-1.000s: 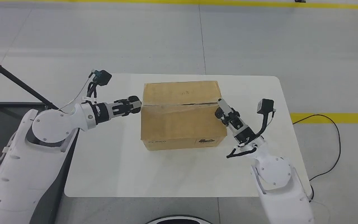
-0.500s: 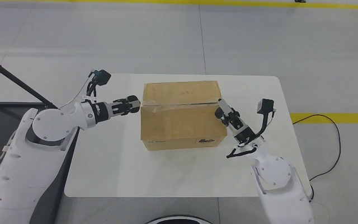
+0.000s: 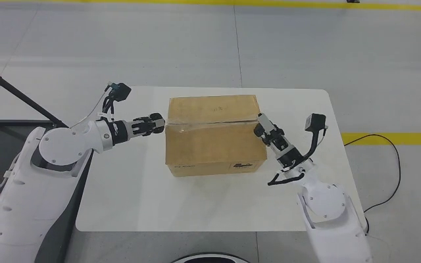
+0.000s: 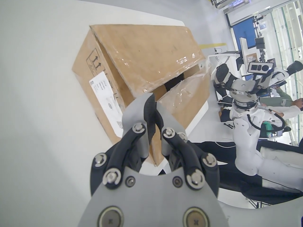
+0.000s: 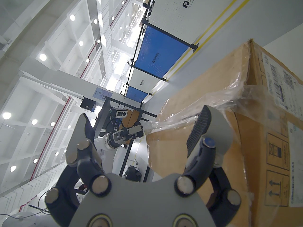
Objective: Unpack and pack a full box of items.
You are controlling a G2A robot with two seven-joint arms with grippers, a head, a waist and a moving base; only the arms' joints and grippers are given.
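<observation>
A brown cardboard box (image 3: 210,141) stands in the middle of the white table (image 3: 131,197). Clear tape hangs loose along its top flaps, and a dark gap (image 4: 174,83) shows between the two flaps. My left gripper (image 3: 161,122) sits at the box's left upper edge, its fingers (image 4: 145,109) pressed together at the corner of the box (image 4: 142,55); I cannot tell if tape or cardboard is pinched between them. My right gripper (image 3: 262,128) is at the box's right upper edge and is open (image 5: 143,128), one finger (image 5: 201,128) lying against the taped cardboard (image 5: 213,90).
The table's front strip and right part (image 3: 309,105) are bare. A printed label (image 4: 106,95) covers the box's left end and another (image 5: 279,83) its right end. Grey floor with yellow lines surrounds the table.
My right gripper has barely moved at the box's right edge. The left arm and the box have stayed where they were.
</observation>
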